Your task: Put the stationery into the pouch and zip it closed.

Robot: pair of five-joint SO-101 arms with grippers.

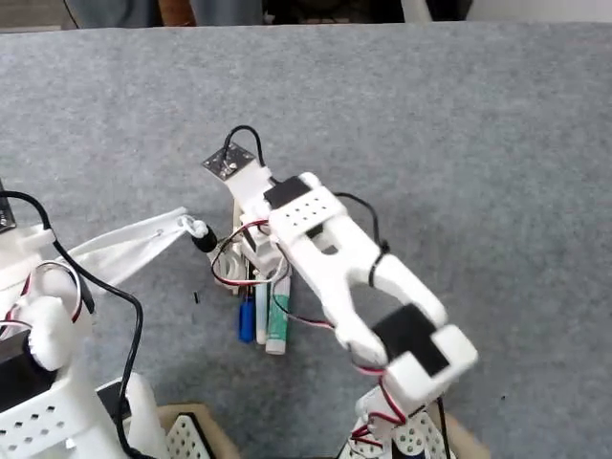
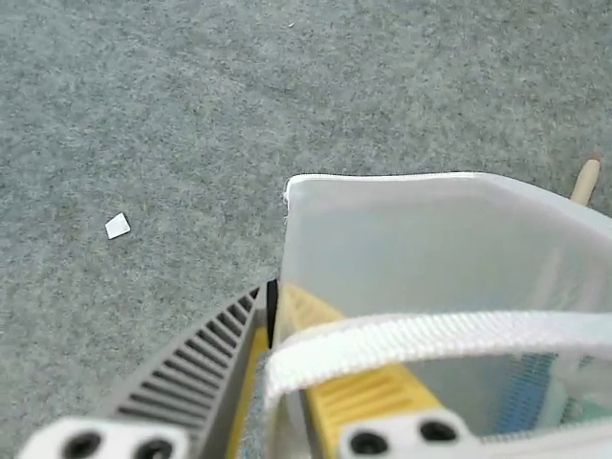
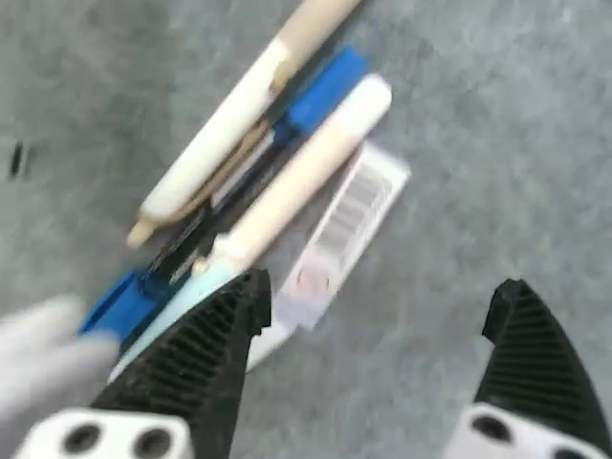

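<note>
there, the right pincer (image 3: 382,292) hung released over the stationery (image 3: 287,163) near the bench's (image 1: 478,143) front edge; it needed one item centred, while the left pincer (image 2: 277,292) clenched the pouch (image 2: 411,249).

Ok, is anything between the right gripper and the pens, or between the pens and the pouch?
Nothing visible does. The right gripper hangs open straight above the pens, with no object between them. The pouch, held by the left gripper, lies just beside the pile on the table, and nothing blocks that short gap.
</note>
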